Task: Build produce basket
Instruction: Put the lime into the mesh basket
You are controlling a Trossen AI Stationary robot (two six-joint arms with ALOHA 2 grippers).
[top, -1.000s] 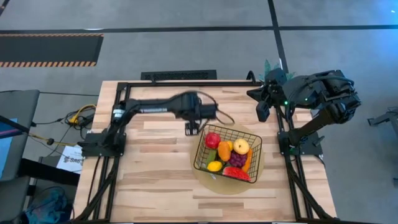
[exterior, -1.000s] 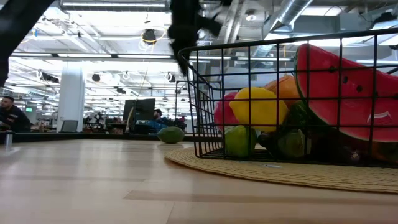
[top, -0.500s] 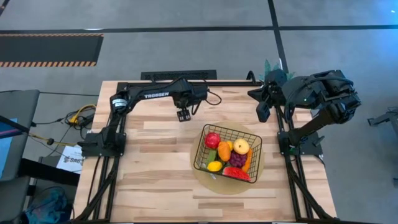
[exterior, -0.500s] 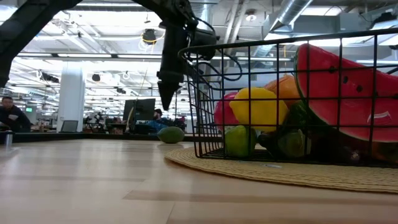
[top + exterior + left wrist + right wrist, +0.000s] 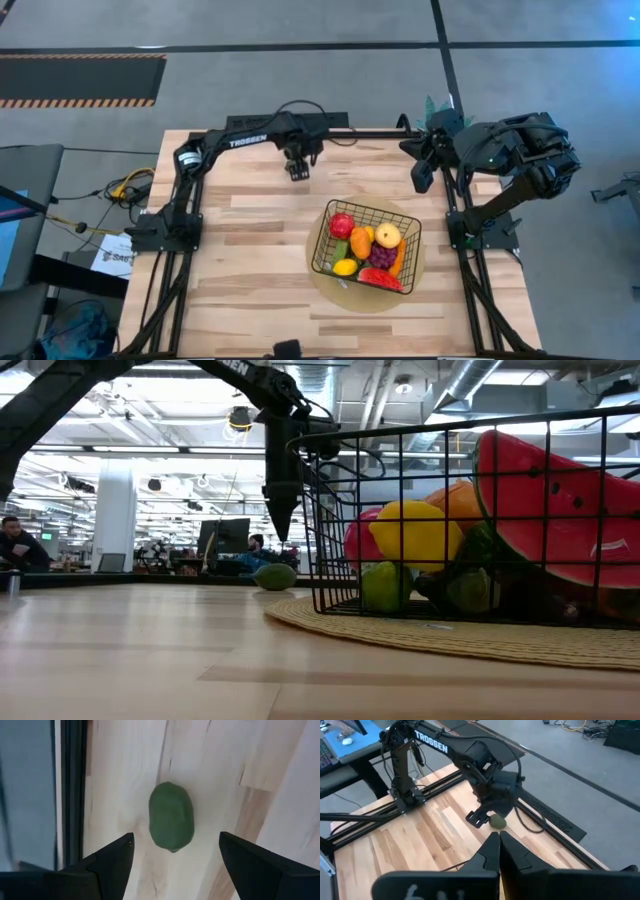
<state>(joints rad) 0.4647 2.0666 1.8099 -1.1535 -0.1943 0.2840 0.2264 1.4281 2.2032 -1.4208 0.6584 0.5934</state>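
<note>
A green oval toy fruit (image 5: 171,816) lies on its side on the wood near the table's far edge; it also shows in the low view (image 5: 274,576) and the right wrist view (image 5: 497,822). My left gripper (image 5: 176,834) hangs above it, open and pointing down, with a finger on either side and clear of it (image 5: 298,170). The black wire basket (image 5: 320,242) stands on a round tan mat (image 5: 328,290) and holds a red apple (image 5: 342,225), an orange (image 5: 361,241), grapes (image 5: 381,256), a watermelon slice (image 5: 380,279) and others. My right gripper (image 5: 498,840) is shut and empty, raised at the far right (image 5: 422,178).
Black rails (image 5: 260,133) run along the table's far edge just behind the green fruit. A small green plant (image 5: 437,105) stands at the far right corner. Bare wood (image 5: 240,270) lies left of the basket. People sit in the room beyond (image 5: 14,542).
My left gripper has gone from the basket's far left corner toward the table's far edge and come down over the green fruit, its fingers pointing down. The basket and the produce in it have stayed put.
</note>
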